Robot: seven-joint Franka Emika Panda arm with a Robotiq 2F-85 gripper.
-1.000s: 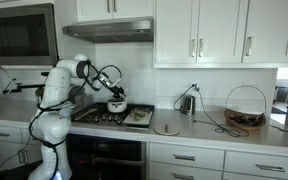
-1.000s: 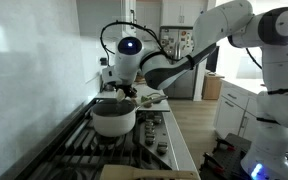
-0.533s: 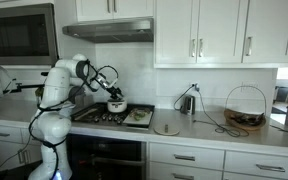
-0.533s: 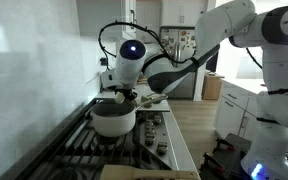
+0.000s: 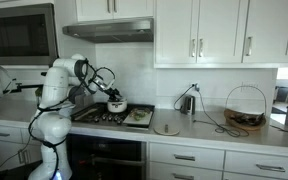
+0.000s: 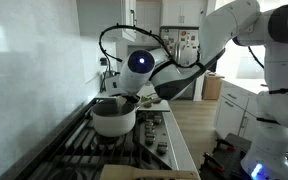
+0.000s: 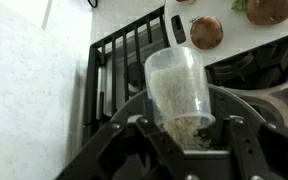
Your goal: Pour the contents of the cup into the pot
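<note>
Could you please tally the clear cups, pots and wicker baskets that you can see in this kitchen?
clear cup: 1
pot: 1
wicker basket: 1
Total: 3

Exterior view: far across the kitchen, square to the counter [image 5: 194, 127].
Exterior view: close, low, looking along the stove [image 6: 134, 150].
Wrist view: steeply down, just above the cup [image 7: 179, 85].
Shared: pot [image 5: 116, 105] [image 6: 114, 120].
</note>
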